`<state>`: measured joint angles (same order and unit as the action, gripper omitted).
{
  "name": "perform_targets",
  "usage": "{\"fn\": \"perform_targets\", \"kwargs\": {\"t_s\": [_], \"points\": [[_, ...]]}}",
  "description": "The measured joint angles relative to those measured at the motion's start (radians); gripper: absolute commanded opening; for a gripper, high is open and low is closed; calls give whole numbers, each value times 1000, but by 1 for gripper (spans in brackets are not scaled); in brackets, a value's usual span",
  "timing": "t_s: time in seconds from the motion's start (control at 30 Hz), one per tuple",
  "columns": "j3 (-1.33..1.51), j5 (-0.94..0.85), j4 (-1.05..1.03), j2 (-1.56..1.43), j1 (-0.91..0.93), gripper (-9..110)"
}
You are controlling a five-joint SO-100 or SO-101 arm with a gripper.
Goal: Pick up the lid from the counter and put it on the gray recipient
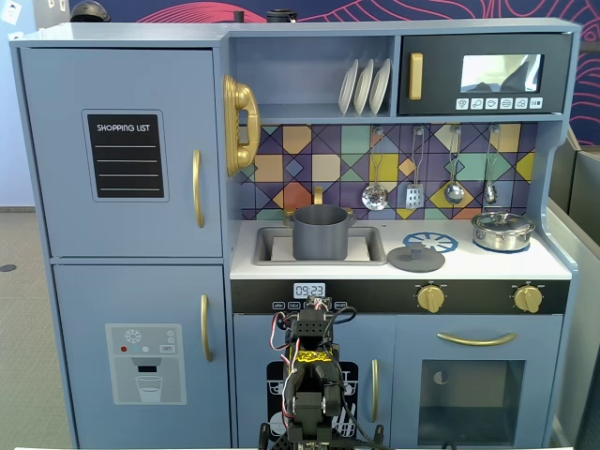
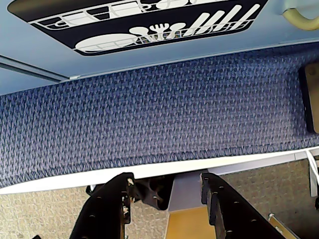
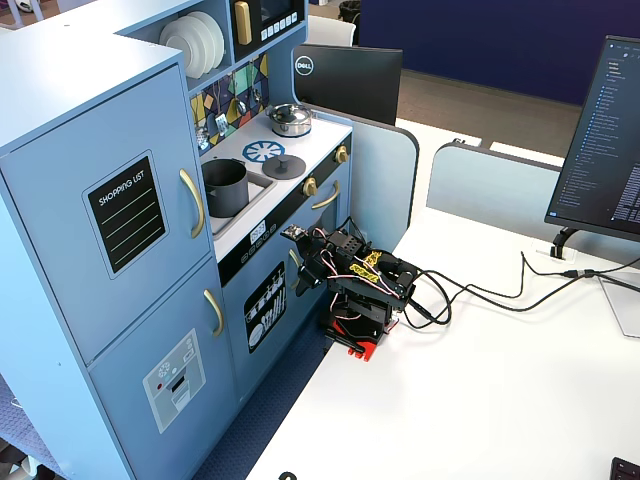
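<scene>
The flat dark gray lid with a small knob lies on the white counter, to the right of the sink, partly over a blue-and-white burner circle; it also shows in the other fixed view. The tall dark gray pot stands in the sink without a lid and also shows from the side. My arm is folded low in front of the kitchen's lower doors, just below the counter. My gripper is open and empty, pointing down over the table edge toward the blue carpet; it also shows in a fixed view.
A shiny silver pot with its lid stands on the right burner. Utensils hang above the counter. Gold knobs and an oven handle stick out below it. A monitor and cables are on the white table.
</scene>
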<state>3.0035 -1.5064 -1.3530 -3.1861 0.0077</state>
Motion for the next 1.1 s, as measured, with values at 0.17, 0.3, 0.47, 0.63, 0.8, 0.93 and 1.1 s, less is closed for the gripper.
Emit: {"fn": "perform_targets", "kwargs": {"t_s": [0.17,0.3,0.47,0.63,0.8,0.93,1.1], "points": [[0,0,0,0,-2,0],[0,0,0,0,-2,0],[0,3,0,0,-2,0],[-140,3,-46,74,0,0],[-443,-15,-92,250,46,0],[-652,-89,-26,336,110,0],[-779,-186,104,365,201,0]]}}
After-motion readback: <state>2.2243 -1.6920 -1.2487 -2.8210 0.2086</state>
